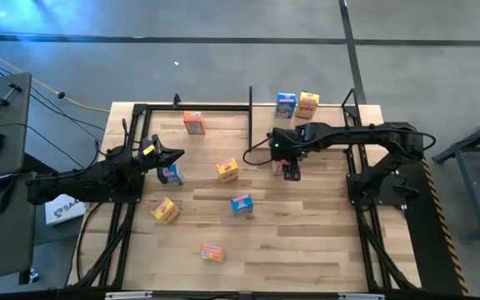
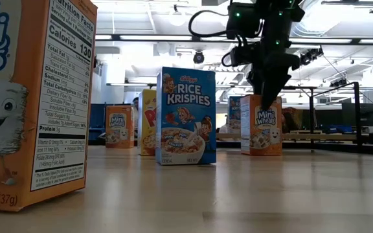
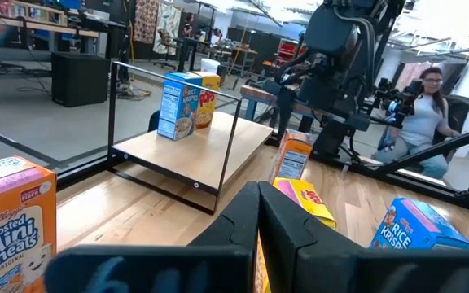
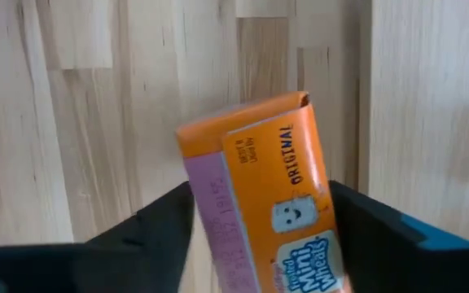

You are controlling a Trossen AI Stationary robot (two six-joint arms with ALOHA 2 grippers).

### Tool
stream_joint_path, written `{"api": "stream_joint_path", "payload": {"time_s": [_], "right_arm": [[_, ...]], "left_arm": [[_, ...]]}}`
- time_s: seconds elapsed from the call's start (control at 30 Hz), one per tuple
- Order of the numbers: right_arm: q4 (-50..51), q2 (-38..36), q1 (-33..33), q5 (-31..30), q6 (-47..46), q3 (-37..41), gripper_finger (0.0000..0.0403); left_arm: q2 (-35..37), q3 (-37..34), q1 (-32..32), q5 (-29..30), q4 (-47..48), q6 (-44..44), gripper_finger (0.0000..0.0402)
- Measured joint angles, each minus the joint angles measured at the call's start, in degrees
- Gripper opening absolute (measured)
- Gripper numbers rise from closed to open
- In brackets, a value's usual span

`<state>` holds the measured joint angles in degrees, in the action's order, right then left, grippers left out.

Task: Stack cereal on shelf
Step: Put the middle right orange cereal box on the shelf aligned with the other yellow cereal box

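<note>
Between the right end effector's [image 4: 259, 244] parted fingers stands an orange Mini-Wheats box [image 4: 263, 195], ungripped: light, crushable cardboard, best pinched gently across its narrow sides.

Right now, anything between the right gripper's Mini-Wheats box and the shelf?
Nothing visible. The right gripper straddles the orange Mini-Wheats box, and bare tabletop lies between it and the shelf, where a blue box and a yellow box already stand.
</note>
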<state>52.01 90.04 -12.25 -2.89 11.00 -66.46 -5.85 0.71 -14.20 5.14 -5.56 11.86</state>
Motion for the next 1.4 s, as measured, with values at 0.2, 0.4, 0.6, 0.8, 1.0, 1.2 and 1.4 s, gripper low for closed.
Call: {"api": "stream_joint_path", "payload": {"time_s": [0.2, 0.4, 0.6, 0.8, 1.0, 1.2, 1.4], "right_arm": [[0.19, -0.04, 0.0, 0.59, 1.43, -0.12, 0.0166], [5.05, -0.04, 0.0, 0.57, 1.51, -6.04, 0.0152], [15.23, -0.24, -0.45, -1.51, 2.14, -15.53, 0.0152], [19.67, -7.43, -3.82, -5.26, 3.75, -15.11, 0.0152], [20.3, -16.93, -12.79, -9.36, 8.52, -8.78, 0.0151], [19.76, -19.1, -25.18, -7.71, 14.72, -5.05, 0.0151], [15.69, -19.1, -33.54, -5.59, 20.85, -1.27, 0.0151]], "left_arm": [[0.0, 0.0, 0.0, -0.01, 0.02, 0.0, 0.0001], [0.0, 0.0, 0.0, -0.01, 0.09, 0.0, 0.0001], [-0.01, 0.0, 0.0, -0.01, 0.26, -0.02, 0.0001], [-0.02, 0.0, -0.02, -0.03, 1.32, -0.07, 0.0001], [-0.02, 0.0, -0.02, -0.01, 1.0, -0.11, 0.0001], [-0.01, 0.0, -0.01, -0.01, -0.28, 0.0, 0.0001], [-0.02, 0.0, 0.0, -0.01, -0.22, -0.02, 0.0001]]}}
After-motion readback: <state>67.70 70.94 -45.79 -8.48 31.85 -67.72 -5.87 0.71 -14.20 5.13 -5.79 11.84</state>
